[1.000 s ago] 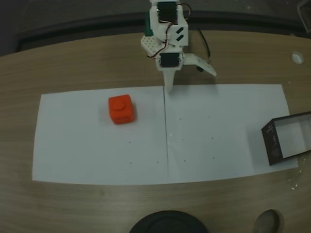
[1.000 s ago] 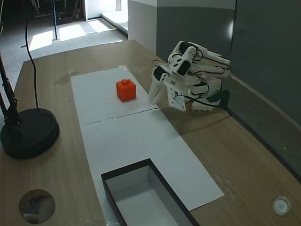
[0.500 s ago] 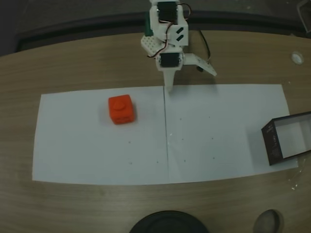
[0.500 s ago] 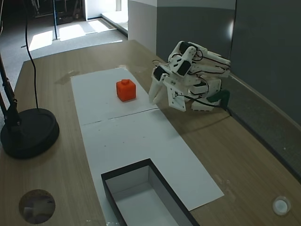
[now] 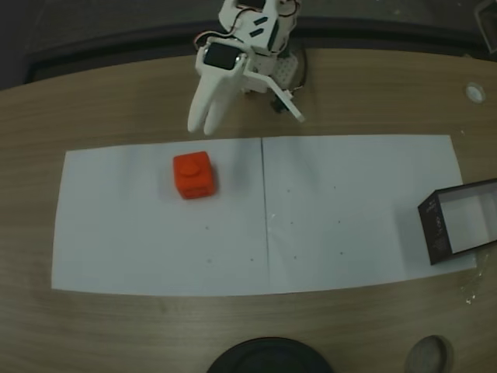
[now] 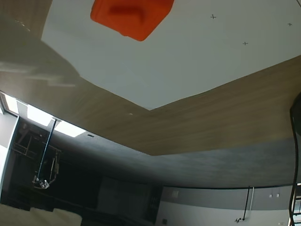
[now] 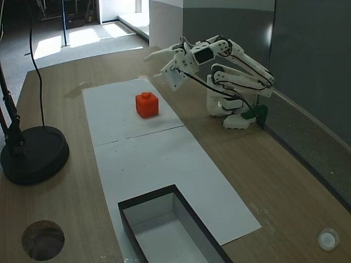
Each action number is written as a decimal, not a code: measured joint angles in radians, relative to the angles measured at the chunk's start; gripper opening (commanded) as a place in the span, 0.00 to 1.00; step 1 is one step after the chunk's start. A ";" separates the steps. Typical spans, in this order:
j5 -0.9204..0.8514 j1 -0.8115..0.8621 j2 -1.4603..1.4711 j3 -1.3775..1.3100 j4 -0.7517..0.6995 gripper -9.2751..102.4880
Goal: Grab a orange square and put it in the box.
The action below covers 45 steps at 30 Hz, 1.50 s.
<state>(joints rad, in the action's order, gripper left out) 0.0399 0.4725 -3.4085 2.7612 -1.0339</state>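
The orange square (image 5: 193,175) sits on the left sheet of white paper, also seen in the other fixed view (image 7: 147,104) and at the top edge of the wrist view (image 6: 131,16). My gripper (image 5: 199,127) hangs in the air over the bare wood just behind the square, apart from it. Its fingers are half open and hold nothing. From the side the gripper (image 7: 147,56) is raised well above the table. The box (image 5: 458,221) stands at the right end of the paper, and its inside (image 7: 164,235) has nothing in it.
Two white paper sheets (image 5: 342,210) cover the middle of the wooden table. A black round lamp base (image 7: 33,153) stands near the table's front edge. The arm's base (image 7: 230,112) is at the back edge. A small white cap (image 5: 474,92) lies at the far right.
The arm has lifted off the paper's back edge and swung left in the fixed view from above, ending over the wood behind the orange square. The square and box have not moved.
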 measured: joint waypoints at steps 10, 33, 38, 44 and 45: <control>0.006 0.020 0.603 -0.265 -0.104 0.45; 0.072 0.035 1.721 -0.736 -0.100 0.39; 0.072 0.040 1.732 -0.747 -0.094 0.36; 0.072 0.144 1.733 -0.781 -0.094 0.42; 0.072 0.155 1.733 -0.781 -0.094 0.41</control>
<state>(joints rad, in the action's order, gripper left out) 0.1120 0.6274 -1.6751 1.9804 -1.1275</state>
